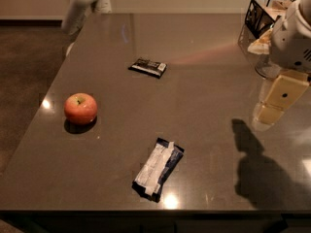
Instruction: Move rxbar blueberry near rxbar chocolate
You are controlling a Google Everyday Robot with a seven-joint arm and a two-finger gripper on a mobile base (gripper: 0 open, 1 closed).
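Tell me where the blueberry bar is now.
In the camera view the blueberry bar lies near the front edge of the table, front-right of the apple; the hand hovers over the table's right side.

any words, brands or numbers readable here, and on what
No text reads clearly enough to quote.
rxbar chocolate: there is a white label patch, but its print is too small and blurred to read.
rxbar blueberry: the print on its whitish panel is too blurred to read.
apple: no sticker or mark shows.
end effector: it hangs over the table's right side, with no legible marking.
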